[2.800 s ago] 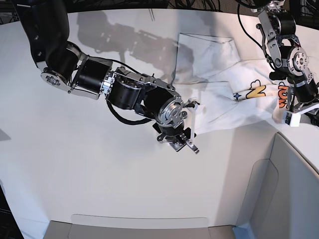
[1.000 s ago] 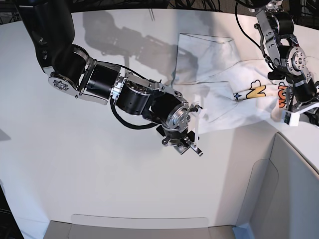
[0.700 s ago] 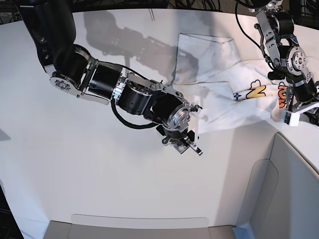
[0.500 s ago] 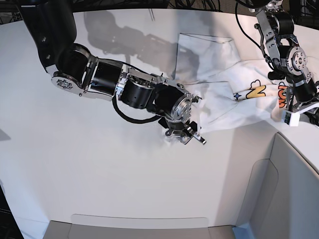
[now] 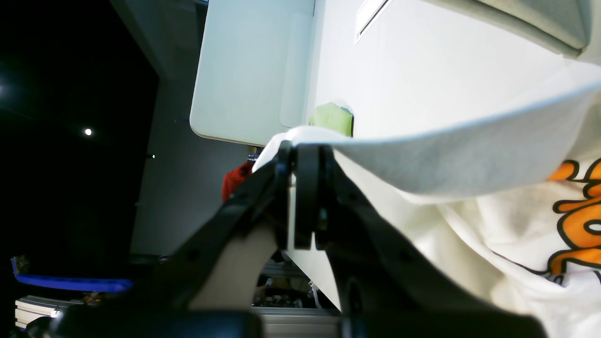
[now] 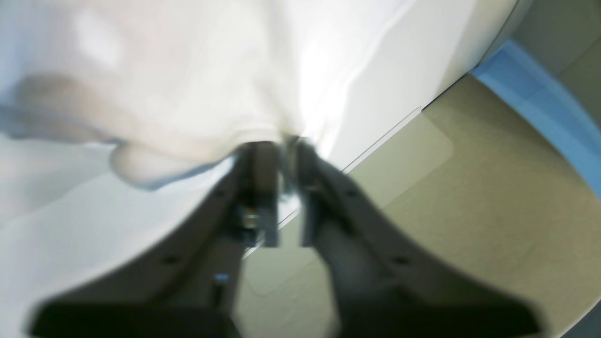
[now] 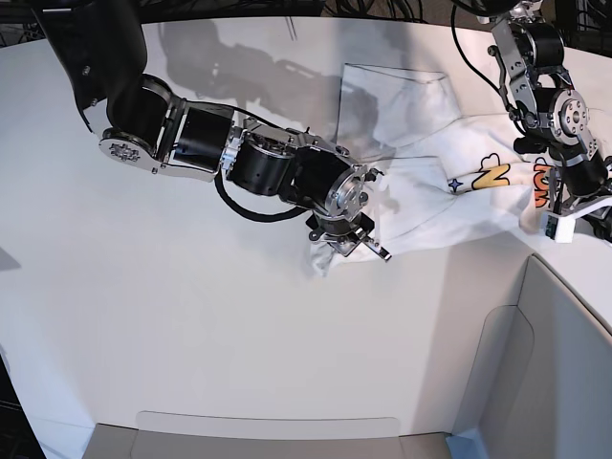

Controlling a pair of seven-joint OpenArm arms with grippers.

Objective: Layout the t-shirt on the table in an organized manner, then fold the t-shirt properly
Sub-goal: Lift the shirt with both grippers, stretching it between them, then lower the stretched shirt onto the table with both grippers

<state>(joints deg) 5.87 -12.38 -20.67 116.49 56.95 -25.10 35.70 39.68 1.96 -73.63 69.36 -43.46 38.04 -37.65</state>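
The right wrist view is badly blurred: just past the right pincer (image 6: 281, 155) the white short-sleeved cloth t-shirt (image 6: 155, 80) is a pale smear with no readable detail. That pincer's dark jaws stand almost together with a fold of the shirt's white hem pinched at their tips. Below and to the right of it lies a beige padded panel (image 6: 450, 225) with a blue strip at its far edge.

In the base view the same pincer (image 7: 354, 244) sits at the shirt's near lower corner, cloth bunched under it on the large smooth white tabletop (image 7: 191, 335); its own wrist hides the jaw tips. The t-shirt (image 7: 421, 182) spreads away from it up and to the right, plain reverse showing over most of it.

Farther right, the left pincer (image 7: 559, 225) is closed tight on the shirt's other edge at the tabletop's rim. In the left wrist view its black jaws (image 5: 300, 159) meet on a thin white hem, which stretches off to the right. Orange bubble letters are cut off by the frame there; in the base view a yellow "N" beside a small star and cloud can be read, with orange letters to its right
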